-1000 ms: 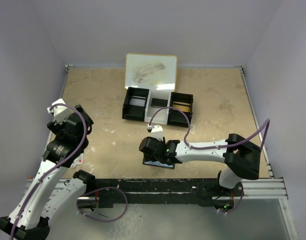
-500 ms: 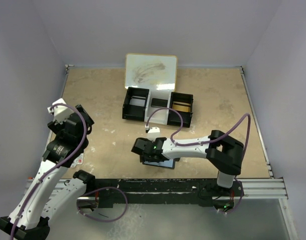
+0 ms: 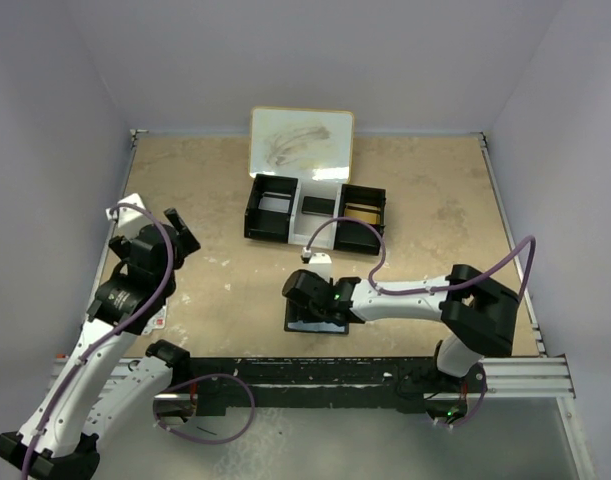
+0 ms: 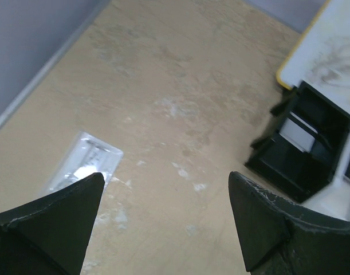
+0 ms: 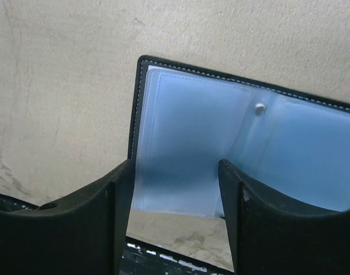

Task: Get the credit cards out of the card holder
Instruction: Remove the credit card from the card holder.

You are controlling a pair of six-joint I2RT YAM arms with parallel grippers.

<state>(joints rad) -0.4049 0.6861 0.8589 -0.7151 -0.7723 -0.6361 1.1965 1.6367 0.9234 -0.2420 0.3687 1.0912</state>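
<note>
The right gripper (image 5: 176,172) hung half open over the spread card holder (image 5: 189,123), gripping nothing, while the left gripper (image 4: 166,186) gaped wide and empty.

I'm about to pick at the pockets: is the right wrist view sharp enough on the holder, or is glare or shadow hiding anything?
Right wrist: holder sharp at its stitched edge, no harsh glare, but a soft shadow darkens the inside near the blurred fingers. Top view: even light, the right arm covers most of the holder.

Open black bifold card holder (image 5: 192,143), shiny blue lining: right end cut off in right wrist view; pocket contents indiscernible.
</note>
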